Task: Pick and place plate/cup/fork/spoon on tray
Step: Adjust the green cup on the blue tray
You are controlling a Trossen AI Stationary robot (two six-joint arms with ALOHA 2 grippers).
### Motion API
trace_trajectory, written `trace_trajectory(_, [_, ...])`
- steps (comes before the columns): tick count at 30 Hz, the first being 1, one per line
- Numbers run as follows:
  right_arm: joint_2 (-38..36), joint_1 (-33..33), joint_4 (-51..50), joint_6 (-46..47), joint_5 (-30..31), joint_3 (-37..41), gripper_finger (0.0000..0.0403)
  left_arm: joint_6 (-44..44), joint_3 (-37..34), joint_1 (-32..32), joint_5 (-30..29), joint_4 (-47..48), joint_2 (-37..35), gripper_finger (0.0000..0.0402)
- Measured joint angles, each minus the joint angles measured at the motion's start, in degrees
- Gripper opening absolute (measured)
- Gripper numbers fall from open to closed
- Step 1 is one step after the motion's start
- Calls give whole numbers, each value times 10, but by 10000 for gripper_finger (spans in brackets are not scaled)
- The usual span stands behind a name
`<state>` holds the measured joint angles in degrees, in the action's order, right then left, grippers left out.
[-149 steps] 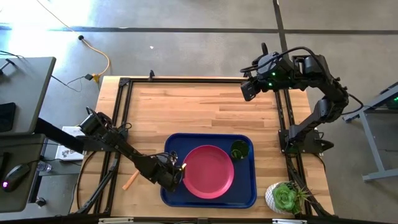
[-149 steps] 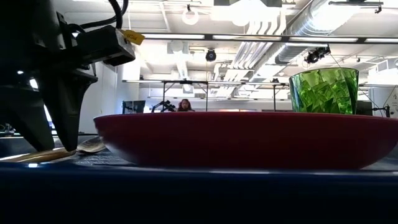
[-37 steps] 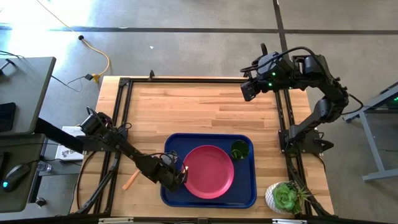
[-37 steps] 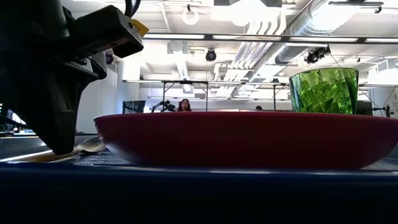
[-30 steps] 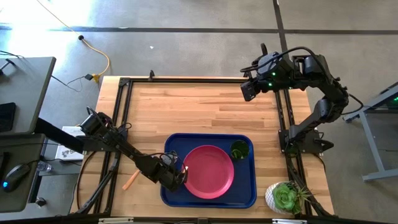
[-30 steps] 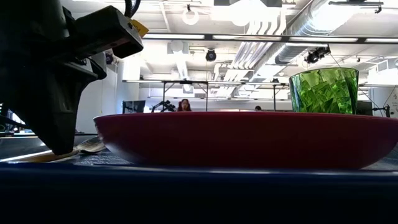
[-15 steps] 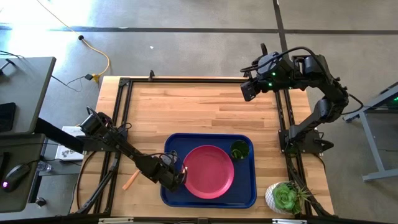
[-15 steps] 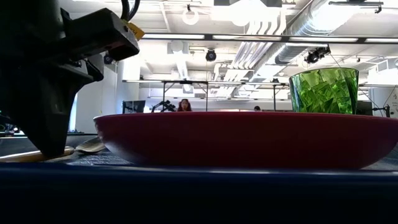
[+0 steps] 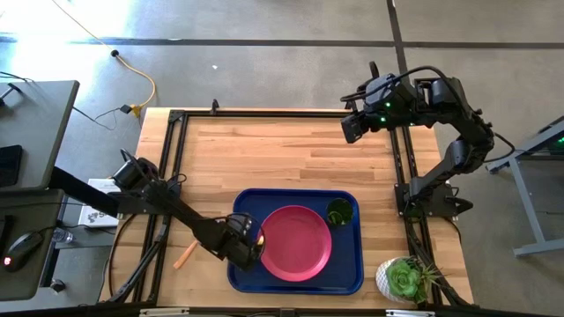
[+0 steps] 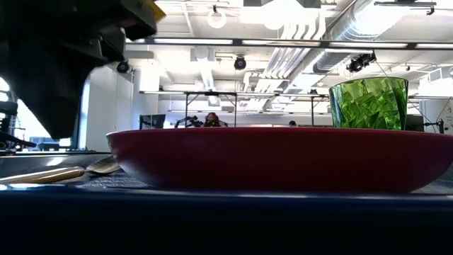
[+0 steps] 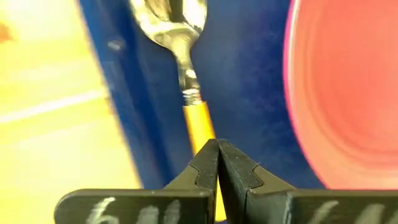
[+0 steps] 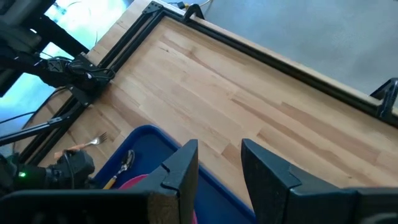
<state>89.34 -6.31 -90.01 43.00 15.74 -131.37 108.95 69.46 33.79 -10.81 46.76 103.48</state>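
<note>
Nearest the table's front edge, the large dark blue rectangular plastic tray [image 9: 352, 282] lies at about 6 o'clock from the table's centre. On it the round flat pink-red plastic plate [image 9: 295, 242] fills the middle, and the small dark green round cup [image 9: 338, 211] stands at the plate's 2 o'clock, just beside its rim. The small spoon with a rounded silver bowl and yellow-orange handle [image 11: 186, 87] lies flat on the tray floor at the plate's 9 o'clock, between plate and tray rim.

The left gripper [image 9: 249, 249] hangs over the spoon's handle end, its dark fingers [image 11: 205, 165] pressed together with nothing between them; the low view shows it lifted clear of the spoon [image 10: 67, 172].

Off the tray at its 9 o'clock, the small fork with an orange handle [image 9: 184, 255] lies on the light wooden table [image 9: 282, 150].

Far back at 1 o'clock, the right gripper [image 9: 350, 129] hovers above the table's rear edge, its fingers [image 12: 180, 165] spread apart and empty.
</note>
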Motion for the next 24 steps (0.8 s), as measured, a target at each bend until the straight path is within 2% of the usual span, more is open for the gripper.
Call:
trace_trajectory(5, [0,34,0,6,-3,0,114,-46,29,1,-35,67,-39,0])
trace_trajectory(10, [-1,88,0,38,3,35,114,-121,30,1,-103,65,-110,0])
trace_trajectory(15, [-1,141,0,86,3,114,114,-196,31,1,-160,100,-184,0])
trace_trajectory(24, [0,214,0,227,3,272,114,-266,30,0,-195,202,-280,0])
